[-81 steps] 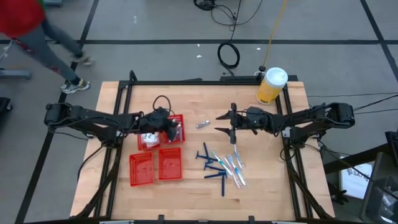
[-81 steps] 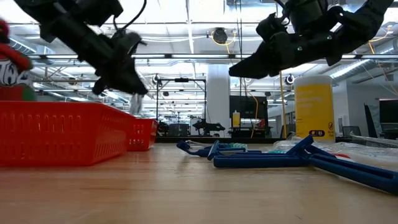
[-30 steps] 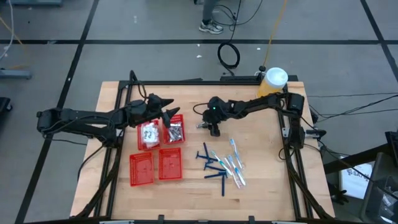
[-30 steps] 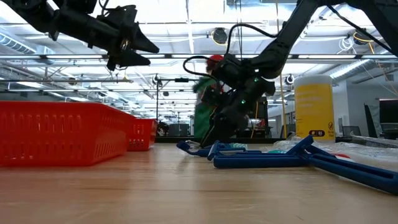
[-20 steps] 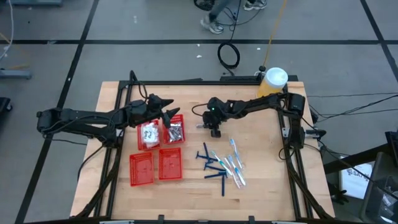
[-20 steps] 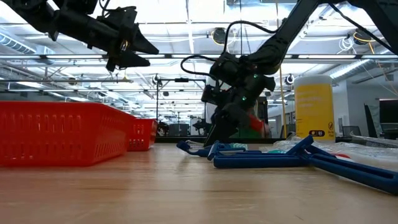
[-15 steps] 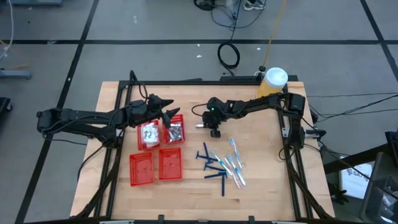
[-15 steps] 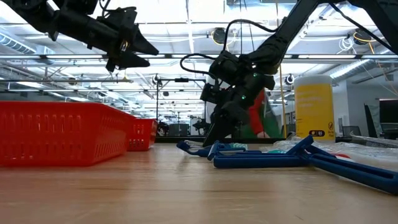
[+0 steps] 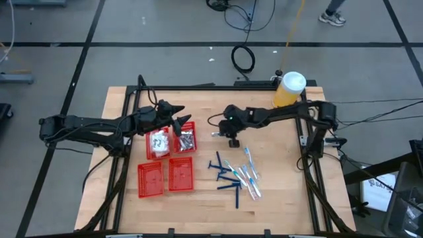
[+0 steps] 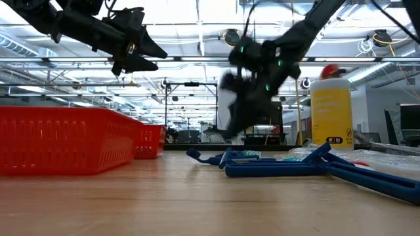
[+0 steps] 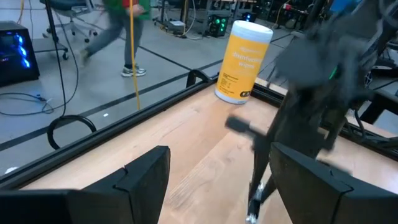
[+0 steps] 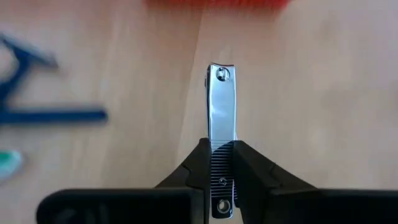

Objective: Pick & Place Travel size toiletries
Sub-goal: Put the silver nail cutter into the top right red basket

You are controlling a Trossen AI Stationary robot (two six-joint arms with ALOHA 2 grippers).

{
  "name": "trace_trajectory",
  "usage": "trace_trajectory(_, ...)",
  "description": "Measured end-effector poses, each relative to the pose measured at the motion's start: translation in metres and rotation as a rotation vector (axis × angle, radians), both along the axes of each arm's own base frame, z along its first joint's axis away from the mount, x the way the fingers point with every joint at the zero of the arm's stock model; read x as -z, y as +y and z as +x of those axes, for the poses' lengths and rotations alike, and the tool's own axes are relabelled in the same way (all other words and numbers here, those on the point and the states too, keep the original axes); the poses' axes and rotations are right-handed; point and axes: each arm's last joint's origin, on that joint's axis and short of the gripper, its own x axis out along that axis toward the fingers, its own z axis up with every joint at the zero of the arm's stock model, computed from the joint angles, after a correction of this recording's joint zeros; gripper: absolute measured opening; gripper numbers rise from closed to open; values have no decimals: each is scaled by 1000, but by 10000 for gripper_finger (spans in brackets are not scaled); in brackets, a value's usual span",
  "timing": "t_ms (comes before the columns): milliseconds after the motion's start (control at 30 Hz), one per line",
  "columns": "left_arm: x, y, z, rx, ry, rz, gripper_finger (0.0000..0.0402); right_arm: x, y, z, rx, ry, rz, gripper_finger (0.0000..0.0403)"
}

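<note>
A light wooden worktop (image 9: pixel 277 198) seen from above, with two dark robot arms reaching in from either side. The right arm's tool (image 12: pixel 221 163) is clamped on a small flat silver metal nail clipper (image 12: pixel 221 118), gripped near one end so most of it sticks out past the dark fingers (image 12: pixel 252 167); from overhead the right tool (image 9: pixel 228 132) is near the middle of the worktop, toward its far edge, just right of the baskets. The left arm's tool (image 9: pixel 177 118) hangs above the far pair of four red mesh plastic baskets (image 9: pixel 163 180), its two fingers (image 11: pixel 146 171) standing apart with nothing between them. One far basket holds small white packets (image 9: pixel 157 142) and the one beside it holds small silver metal pieces (image 9: pixel 186 139); the two near baskets look bare. Right of the baskets, on the open worktop, lies a loose cluster of dark blue plastic razors (image 9: pixel 229 187) and clear-wrapped light-blue and white toothbrushes (image 9: pixel 247 173), some overlapping. A tall yellow canister with a white lid (image 9: pixel 289 90) stands at the far right corner.
</note>
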Motion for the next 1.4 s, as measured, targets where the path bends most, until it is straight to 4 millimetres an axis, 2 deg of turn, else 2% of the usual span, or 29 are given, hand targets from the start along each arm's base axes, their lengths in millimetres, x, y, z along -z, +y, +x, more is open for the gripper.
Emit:
trace_trajectory(100,0,0,0,0,3,-1,271,-19,3,-10,0,-81,-14,34)
trace_trajectory(200,1,0,0,1,7,1,271,-25,7,-26,12,-152,-18,34)
trace_trajectory(300,1,0,0,2,7,1,271,-33,10,-39,38,-298,-26,34)
trace_trajectory(467,0,-1,4,16,-5,33,271,-32,17,-63,78,-536,-19,34)
trace_trajectory(567,3,-3,11,62,-12,74,271,-37,21,-71,88,-737,-13,34)
trace_trajectory(667,6,-4,24,112,-48,135,271,-39,23,-75,94,-837,10,34)
trace_trajectory(933,33,-2,58,165,-109,189,271,-41,28,-74,73,-861,3,34)
trace_trajectory(1100,30,-2,79,256,-221,241,271,-45,32,-74,57,-895,2,34)
trace_trajectory(1400,32,-15,121,391,-199,320,271,-46,34,-73,50,-906,3,34)
